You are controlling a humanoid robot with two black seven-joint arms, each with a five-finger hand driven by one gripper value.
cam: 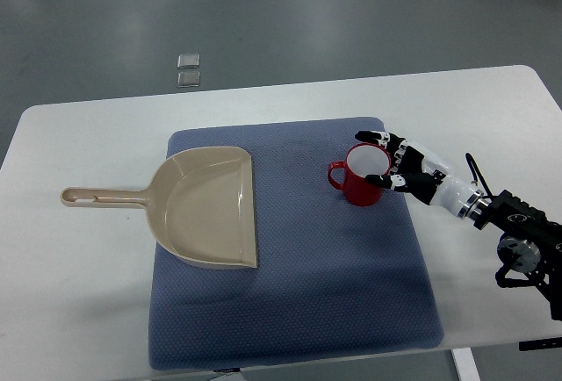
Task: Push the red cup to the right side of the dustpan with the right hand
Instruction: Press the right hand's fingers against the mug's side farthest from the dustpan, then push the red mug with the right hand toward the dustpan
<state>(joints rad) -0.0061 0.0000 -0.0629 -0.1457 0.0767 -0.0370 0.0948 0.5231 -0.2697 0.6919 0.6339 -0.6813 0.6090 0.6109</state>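
Standing upright on the blue mat (290, 311), the red cup (360, 179) is well to the right of the beige dustpan (206, 210), with bare mat between the two. Its white inside faces up and its handle points left, toward the dustpan's open mouth. The right hand (399, 163) comes in from the right edge and sits against the cup's right side. Its fingers are spread and only loosely curved around the rim rather than clamped: one dark fingertip (362, 137) reaches past the far edge of the cup and another lies at the near edge, so the cup sits in the crook of the open hand, touching or nearly touching it. No firm grip is visible. The dustpan lies flat on the mat's left part, its long handle running off the mat to the left onto the white table (79, 293). Beyond the table, on the grey floor, are two small clear squares (188, 70).
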